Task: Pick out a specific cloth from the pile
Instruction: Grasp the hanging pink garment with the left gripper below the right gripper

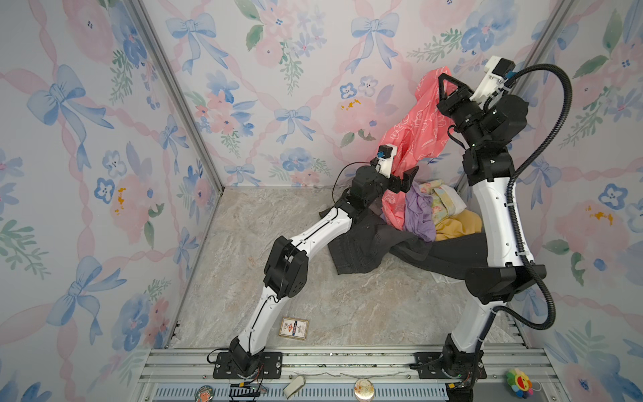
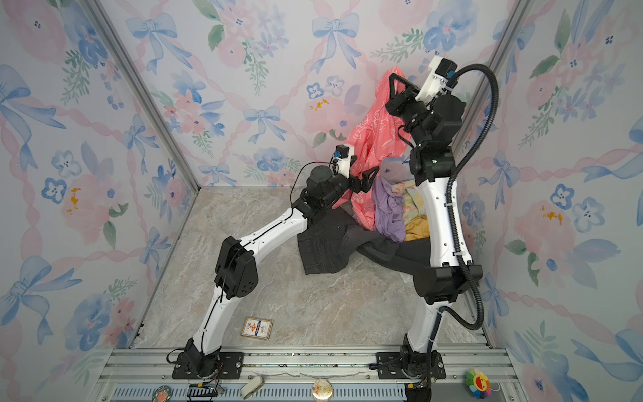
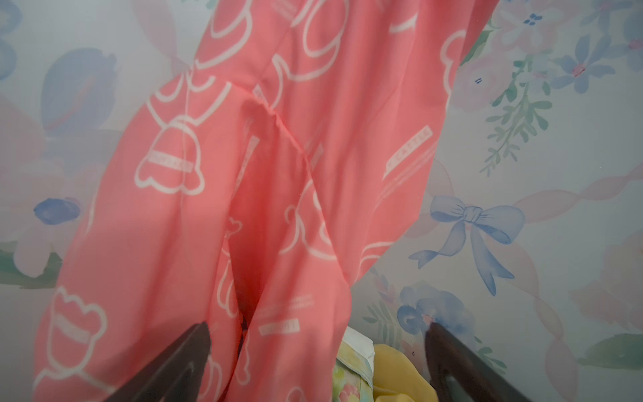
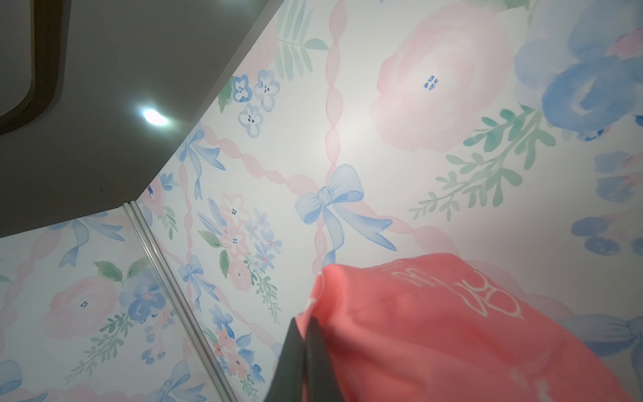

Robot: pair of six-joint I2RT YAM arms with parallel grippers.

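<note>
The cloth (image 1: 417,132), thin coral-pink fabric with white outline shapes, hangs from my right gripper (image 1: 443,79), which is raised high near the back wall and shut on the cloth's top edge (image 4: 435,330). Its lower end still lies on the pile (image 1: 422,212) of lilac, mustard-yellow, floral and black denim garments. My left gripper (image 1: 405,177) stands open at mid-height of the hanging cloth. In the left wrist view the cloth (image 3: 278,174) drapes between the spread fingers (image 3: 198,341), closer to one of them. Both top views show the same, with the cloth (image 2: 375,139) stretched upward.
Black jeans (image 1: 365,247) spread from the pile toward the middle of the marble floor. A small card (image 1: 294,328) lies near the front. Floral walls close in on three sides. The aluminium rail (image 1: 330,362) at the front carries a flower toy (image 1: 518,383).
</note>
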